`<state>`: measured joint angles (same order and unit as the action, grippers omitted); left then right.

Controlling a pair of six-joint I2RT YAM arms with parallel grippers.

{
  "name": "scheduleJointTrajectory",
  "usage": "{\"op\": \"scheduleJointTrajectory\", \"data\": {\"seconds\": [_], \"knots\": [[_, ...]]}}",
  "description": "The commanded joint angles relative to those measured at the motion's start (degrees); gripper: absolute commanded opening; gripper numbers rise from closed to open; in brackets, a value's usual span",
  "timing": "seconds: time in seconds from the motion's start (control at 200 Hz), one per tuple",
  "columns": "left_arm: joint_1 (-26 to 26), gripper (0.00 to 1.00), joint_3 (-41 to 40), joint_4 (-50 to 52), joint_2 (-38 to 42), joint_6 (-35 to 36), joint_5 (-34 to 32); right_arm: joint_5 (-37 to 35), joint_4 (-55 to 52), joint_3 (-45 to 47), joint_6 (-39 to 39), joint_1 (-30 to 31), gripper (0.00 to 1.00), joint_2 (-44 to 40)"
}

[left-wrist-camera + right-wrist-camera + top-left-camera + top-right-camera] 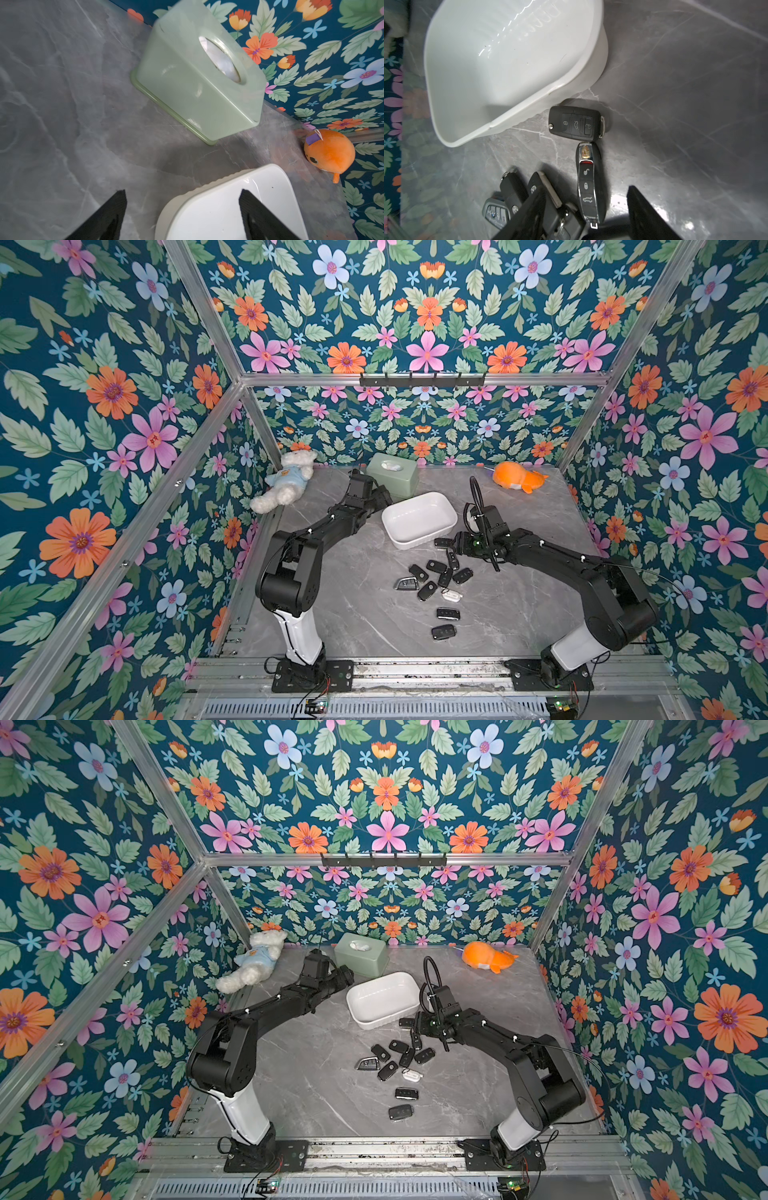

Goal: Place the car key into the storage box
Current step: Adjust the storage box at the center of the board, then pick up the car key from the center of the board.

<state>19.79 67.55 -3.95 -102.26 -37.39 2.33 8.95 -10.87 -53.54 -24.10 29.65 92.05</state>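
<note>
The storage box (pixel 415 540) (pixel 376 1022) is a white, lidless tub at the table's middle, with nothing in it. Several car keys lie on the table in front of it (pixel 436 576). My right gripper (pixel 586 199) (pixel 452 552) is low and open astride a slim black-and-chrome car key (pixel 588 187), with a gap on both sides. A black flip key (pixel 576 122) lies beside the box wall (pixel 591 62). My left gripper (pixel 182 199) (pixel 384 499) is open at the box's far-left corner (pixel 207 207), one finger over the inside and one outside.
A sage-green tissue box (pixel 392 479) (pixel 197 83) stands behind the tub. A white teddy bear (pixel 284 485) lies at the back left and an orange plush (pixel 517 477) (pixel 328 153) at the back right. Two black fobs (pixel 446 622) lie nearer the front.
</note>
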Motion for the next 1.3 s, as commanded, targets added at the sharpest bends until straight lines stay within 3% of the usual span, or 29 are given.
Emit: {"op": "scheduleJointTrajectory", "data": {"seconds": [0.0,0.4,0.8,1.295], "knots": [[-0.2,0.96,-3.7,2.2,4.0,3.1,-0.2,-3.2,-1.7,-1.3,0.3,1.0,0.63,1.6],[-0.1,1.00,-20.3,1.6,18.9,-2.8,1.9,-9.9,-6.6,-7.1,1.1,5.0,0.56,9.5],[-0.2,0.99,-20.8,1.8,21.0,-2.7,1.9,-15.7,-10.3,-9.7,1.9,7.6,0.50,12.9],[-0.2,0.99,-21.6,1.9,21.7,-3.0,1.7,-16.6,-10.9,-9.7,1.9,8.7,0.45,15.1]]}}
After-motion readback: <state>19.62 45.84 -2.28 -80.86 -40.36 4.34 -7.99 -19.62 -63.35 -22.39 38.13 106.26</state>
